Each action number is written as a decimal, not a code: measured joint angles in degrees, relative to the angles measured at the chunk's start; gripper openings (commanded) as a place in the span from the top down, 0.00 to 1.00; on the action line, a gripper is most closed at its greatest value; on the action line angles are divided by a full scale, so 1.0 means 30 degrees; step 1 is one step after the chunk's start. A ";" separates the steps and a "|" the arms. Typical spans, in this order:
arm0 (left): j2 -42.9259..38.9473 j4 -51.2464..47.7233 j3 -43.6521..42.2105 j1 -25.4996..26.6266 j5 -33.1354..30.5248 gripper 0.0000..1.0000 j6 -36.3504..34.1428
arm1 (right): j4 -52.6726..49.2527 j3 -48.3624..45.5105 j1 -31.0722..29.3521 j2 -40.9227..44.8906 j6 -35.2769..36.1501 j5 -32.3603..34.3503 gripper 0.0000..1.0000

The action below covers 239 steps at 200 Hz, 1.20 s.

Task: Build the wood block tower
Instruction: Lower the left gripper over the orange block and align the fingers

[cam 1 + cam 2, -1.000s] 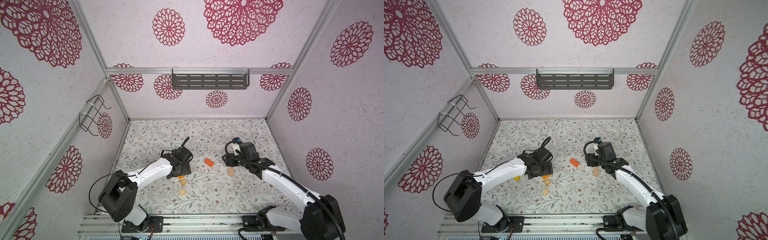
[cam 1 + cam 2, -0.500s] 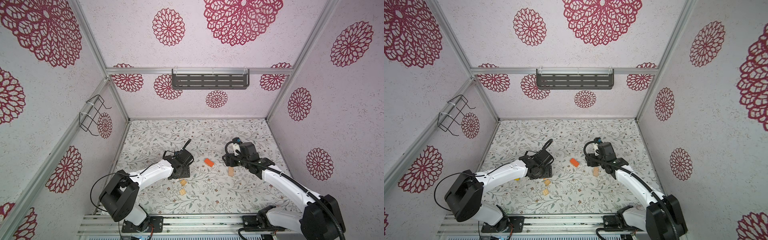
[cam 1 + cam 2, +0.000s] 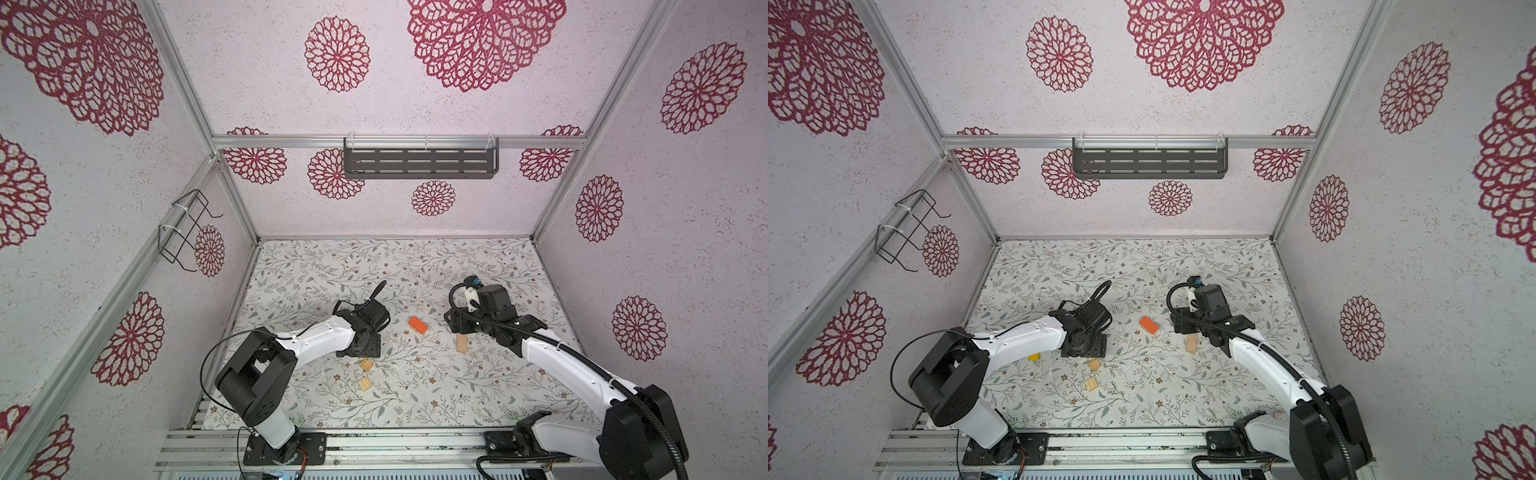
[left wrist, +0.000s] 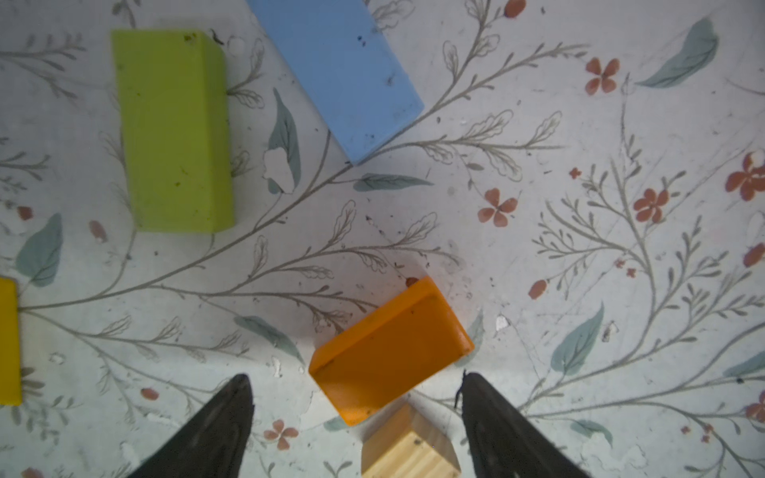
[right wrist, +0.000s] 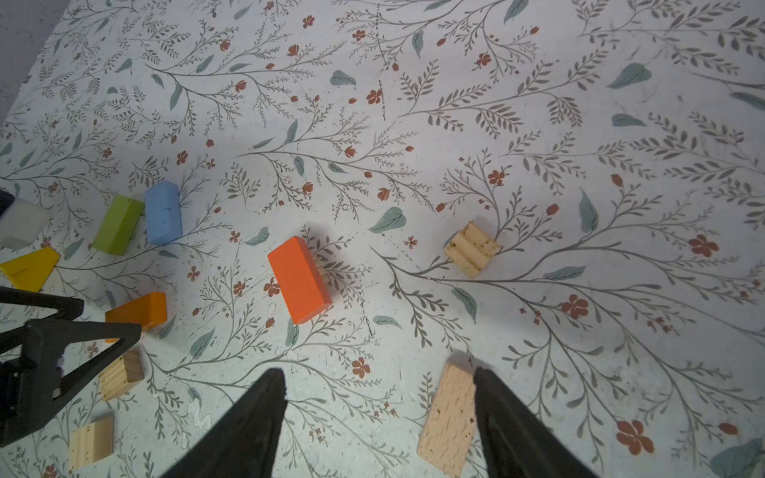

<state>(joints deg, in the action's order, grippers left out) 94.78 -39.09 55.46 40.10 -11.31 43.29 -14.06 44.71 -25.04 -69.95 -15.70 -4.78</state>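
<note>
The flowered table [image 3: 415, 270] lay open toward its far edge, wood blocks [image 5: 300, 279] scattered singly near the front. The left tool [image 4: 356, 378] stood apart over an orange block [image 4: 389, 351], and the right tool [image 5: 378, 372] stood apart beside a tan block [image 5: 449, 418]. A yellow block [image 4: 8, 339] was cut off.

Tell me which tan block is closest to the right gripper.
The long smooth tan block, lying right beside the right gripper. The other tan blocks are small squares, farther off.
</note>
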 measured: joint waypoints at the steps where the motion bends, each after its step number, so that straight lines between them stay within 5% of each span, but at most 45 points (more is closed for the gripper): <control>1: 0.0000 0.0007 0.0000 -0.0007 0.0015 0.18 -0.0007 | 0.0000 0.0000 0.0000 -0.0015 0.0000 0.0000 0.25; 107: 0.0627 0.1129 0.0131 -0.1209 0.0590 0.32 -0.0823 | 0.0007 0.0000 0.0000 -0.0182 0.0007 0.0000 0.25; 182: 0.0488 0.1377 0.0102 -0.1435 0.0852 0.27 -0.0998 | 0.0007 0.0000 0.0000 -0.0182 0.0015 0.0015 0.25; 239: -0.0685 0.1865 -0.0466 -0.1217 0.1086 0.36 -0.1734 | 0.0000 0.0000 0.0000 -0.0189 0.0015 0.0029 0.25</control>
<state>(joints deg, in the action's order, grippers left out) 92.73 -33.50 54.06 36.45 -8.05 38.09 -14.06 44.71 -25.04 -70.52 -15.66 -4.69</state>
